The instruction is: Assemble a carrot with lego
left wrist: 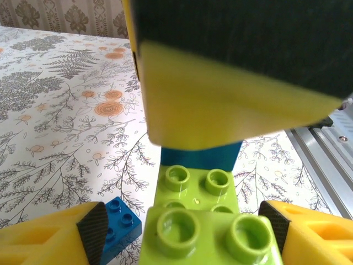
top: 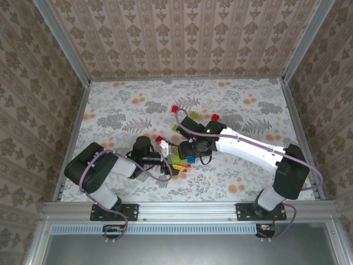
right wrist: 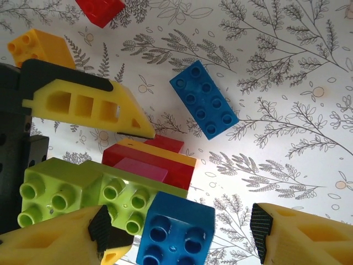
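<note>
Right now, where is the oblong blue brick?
Right wrist view: the oblong blue brick lies flat on the table, upper centre, touching nothing, just above-right of the red stack.

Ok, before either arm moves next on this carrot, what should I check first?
1. Right gripper open around the square blue brick: ok, a gap shows on one side.
2. Left gripper gripping the green bricks: cannot tell, there is a gap beside one pad.
3. Square blue brick seated on the green bricks: cannot tell.
4. Grippers clear of each other: not ok, they crowd over the same bricks.
5. Spare bricks free: ok, the long blue brick and orange brick lie loose.
</note>
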You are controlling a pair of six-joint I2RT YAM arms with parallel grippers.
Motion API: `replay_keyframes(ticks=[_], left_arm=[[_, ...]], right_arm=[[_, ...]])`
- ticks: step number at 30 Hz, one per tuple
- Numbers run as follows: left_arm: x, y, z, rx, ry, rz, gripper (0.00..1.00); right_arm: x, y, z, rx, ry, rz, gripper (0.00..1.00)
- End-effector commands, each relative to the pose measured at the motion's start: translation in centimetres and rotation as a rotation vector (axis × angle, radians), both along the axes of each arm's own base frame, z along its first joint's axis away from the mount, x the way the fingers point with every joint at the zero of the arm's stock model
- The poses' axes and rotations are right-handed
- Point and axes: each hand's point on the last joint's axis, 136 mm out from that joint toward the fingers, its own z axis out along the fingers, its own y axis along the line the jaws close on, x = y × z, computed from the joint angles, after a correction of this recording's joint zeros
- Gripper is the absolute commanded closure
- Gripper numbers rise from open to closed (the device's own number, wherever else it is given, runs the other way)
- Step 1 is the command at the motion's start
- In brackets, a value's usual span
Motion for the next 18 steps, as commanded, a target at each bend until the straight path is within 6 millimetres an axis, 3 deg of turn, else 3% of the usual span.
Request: replay_keyframes(ticks=[1,18], left_arm=[[-0.3,-0.1,-0.1,-0.005,-0.001,-0.04,0.27],[-1.2,0.1,0.1,-0.012,0.021,-0.069,0.53]], right_arm=[[0.1,-1.3,2.2,-0.019,-0.05,-0.001,0.29],[-0.1,-4.0,3.8,-0.041,-0.101,-0.036,0.29]])
